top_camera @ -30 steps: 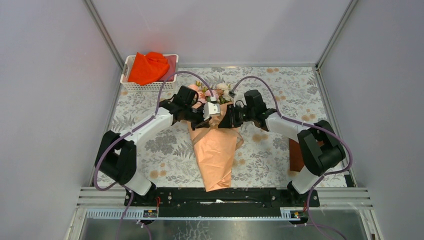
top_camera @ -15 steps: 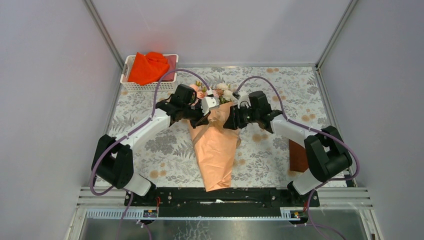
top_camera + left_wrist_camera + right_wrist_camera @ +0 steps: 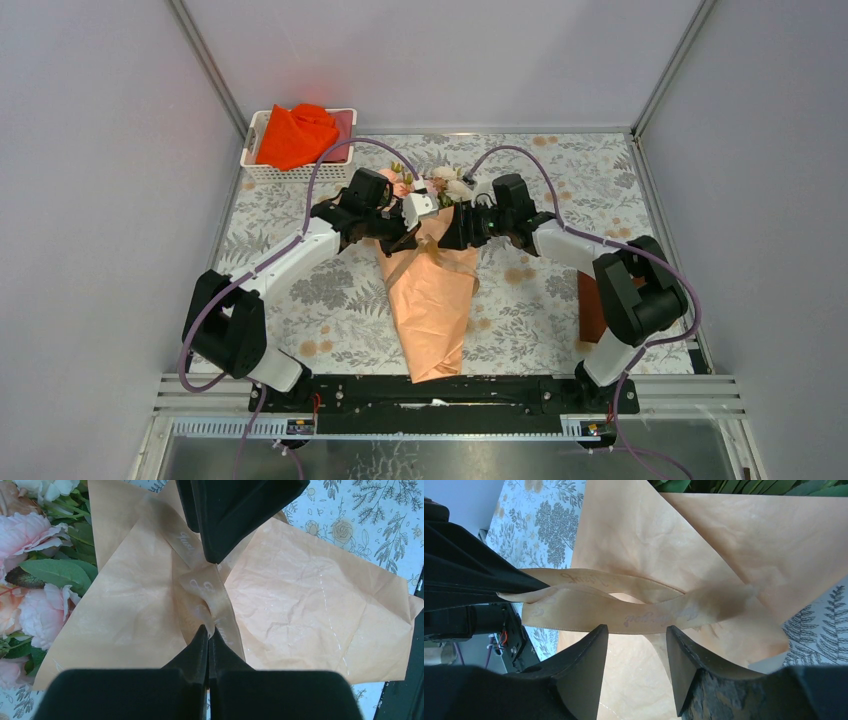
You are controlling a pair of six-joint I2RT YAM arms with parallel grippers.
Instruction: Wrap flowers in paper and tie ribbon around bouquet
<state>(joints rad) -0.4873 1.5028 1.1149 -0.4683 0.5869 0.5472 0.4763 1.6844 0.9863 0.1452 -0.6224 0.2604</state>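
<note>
The bouquet [image 3: 432, 305] is a peach-orange paper [image 3: 310, 600] cone lying on the mat, narrow end toward the arm bases. The flowers [image 3: 440, 184], pink and cream blooms with green leaves [image 3: 35, 555], stick out of its far end. A tan ribbon [image 3: 202, 587] crosses the cone's upper part. My left gripper [image 3: 209, 629] is shut on the ribbon, at the cone's left side [image 3: 410, 240]. My right gripper [image 3: 636, 629] stands open at the cone's right side [image 3: 453, 232]. The ribbon's printed loop [image 3: 624, 605] runs just beyond its fingertips [image 3: 600, 630], not pinched.
A white basket [image 3: 262, 172] at the back left holds a bright orange-red cloth [image 3: 296, 135]. A flat brown object [image 3: 592, 312] lies on the grey leaf-patterned mat [image 3: 300, 290] by the right arm's base. Grey walls and metal rails enclose the mat.
The right gripper has opened and let go of the ribbon, shifting slightly left toward the cone. The left gripper keeps its hold and has barely moved in the last half second.
</note>
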